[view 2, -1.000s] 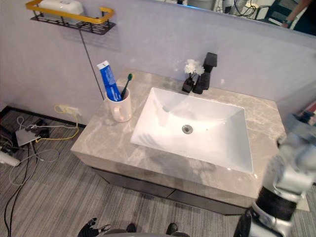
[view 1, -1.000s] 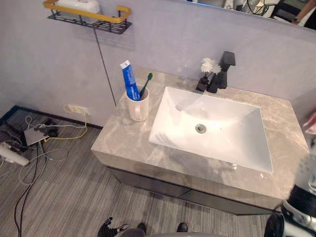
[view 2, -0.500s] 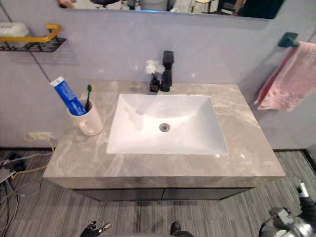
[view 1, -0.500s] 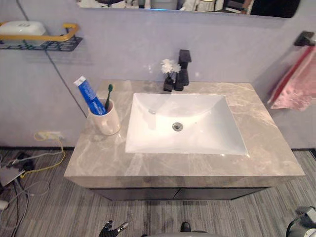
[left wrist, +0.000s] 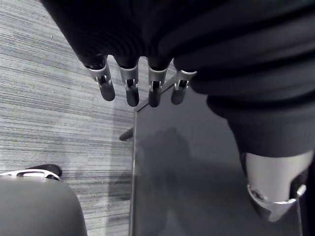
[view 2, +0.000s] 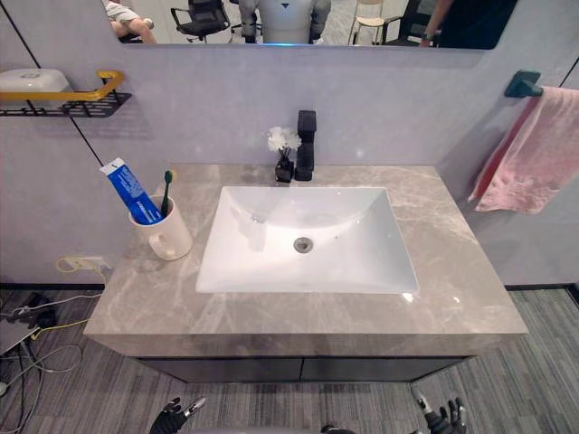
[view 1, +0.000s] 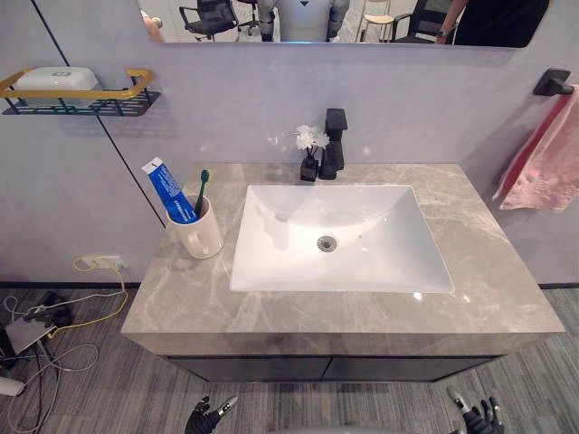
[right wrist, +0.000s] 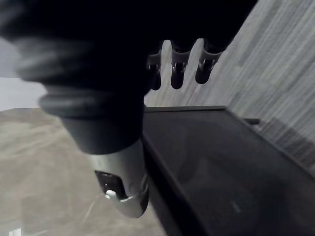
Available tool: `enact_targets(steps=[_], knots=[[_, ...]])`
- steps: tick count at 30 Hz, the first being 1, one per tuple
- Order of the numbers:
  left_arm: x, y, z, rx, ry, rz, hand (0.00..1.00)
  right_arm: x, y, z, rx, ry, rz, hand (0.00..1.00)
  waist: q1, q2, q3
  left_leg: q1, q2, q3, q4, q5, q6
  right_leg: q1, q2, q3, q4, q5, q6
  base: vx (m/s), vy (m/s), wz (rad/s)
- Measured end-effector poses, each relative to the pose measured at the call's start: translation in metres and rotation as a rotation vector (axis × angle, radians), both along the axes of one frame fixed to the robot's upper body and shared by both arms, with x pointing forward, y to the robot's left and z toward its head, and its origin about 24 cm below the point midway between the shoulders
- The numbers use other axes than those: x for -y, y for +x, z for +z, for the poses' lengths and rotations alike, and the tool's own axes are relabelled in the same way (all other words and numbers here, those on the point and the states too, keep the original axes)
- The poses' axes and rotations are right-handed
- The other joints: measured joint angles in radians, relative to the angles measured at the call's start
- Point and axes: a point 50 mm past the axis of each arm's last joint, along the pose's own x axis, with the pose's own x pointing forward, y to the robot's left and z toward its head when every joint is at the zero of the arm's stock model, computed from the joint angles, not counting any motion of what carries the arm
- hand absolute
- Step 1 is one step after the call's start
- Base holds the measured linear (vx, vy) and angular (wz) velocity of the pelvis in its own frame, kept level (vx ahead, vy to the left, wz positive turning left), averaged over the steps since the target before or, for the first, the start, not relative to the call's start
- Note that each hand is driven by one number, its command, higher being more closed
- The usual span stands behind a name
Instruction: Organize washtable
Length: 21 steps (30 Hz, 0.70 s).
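Hanging below the washtable [view 1: 507,298], left hand [view 1: 207,419] and right hand [view 1: 478,418] hold nothing.

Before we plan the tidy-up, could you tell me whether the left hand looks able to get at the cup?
Probably yes: the left hand hangs open below the countertop's front edge, and nothing stands on the countertop in front of the cup.

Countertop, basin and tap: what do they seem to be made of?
Countertop: grey-beige stone or a stone-look slab with a polished finish; it shows pale veins and light glints.
Basin: probably glossy white ceramic; the surface is smooth with bright reflections.
Tap: likely matte black metal; it is angular with hardly any shine.
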Motion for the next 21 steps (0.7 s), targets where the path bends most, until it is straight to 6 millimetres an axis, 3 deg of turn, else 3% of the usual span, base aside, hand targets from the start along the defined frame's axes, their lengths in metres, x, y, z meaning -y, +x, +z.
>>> enact_targets(steps=[2, 7, 13, 21], knots=[[0.000, 0.000, -0.001, -0.004, 0.011, 0.001, 0.00, -0.014, -0.008, -0.013, -0.069, 0.074, 0.054, 0.00, 0.003, 0.001, 0.001, 0.012, -0.004, -0.023, -0.002, -0.001, -0.003, 0.028, 0.000, -0.018, -0.025, 0.006, 0.007, 0.01, -0.016, 0.21], [-0.001, 0.003, -0.002, -0.017, 0.019, -0.017, 0.00, -0.026, -0.013, -0.027, -0.148, 0.146, 0.107, 0.00, 0.020, -0.004, 0.002, 0.011, -0.014, -0.051, -0.008, 0.004, -0.018, 0.053, 0.001, -0.033, -0.080, 0.032, 0.012, -0.01, -0.015, 0.12], [-0.009, 0.007, -0.001, -0.024, 0.044, -0.053, 0.00, -0.030, 0.011, -0.033, -0.185, 0.122, 0.267, 0.00, 0.022, -0.034, 0.033, 0.010, -0.023, -0.099, -0.010, 0.009, -0.022, 0.080, -0.002, -0.074, -0.101, 0.041, 0.015, -0.03, -0.018, 0.18], [-0.014, 0.008, -0.001, -0.032, 0.061, -0.067, 0.00, -0.031, 0.025, -0.036, -0.209, 0.110, 0.359, 0.00, 0.024, -0.045, 0.070, -0.003, -0.041, -0.134, -0.019, 0.022, -0.004, 0.081, -0.015, -0.103, -0.105, 0.043, 0.018, -0.04, 0.005, 0.13]])
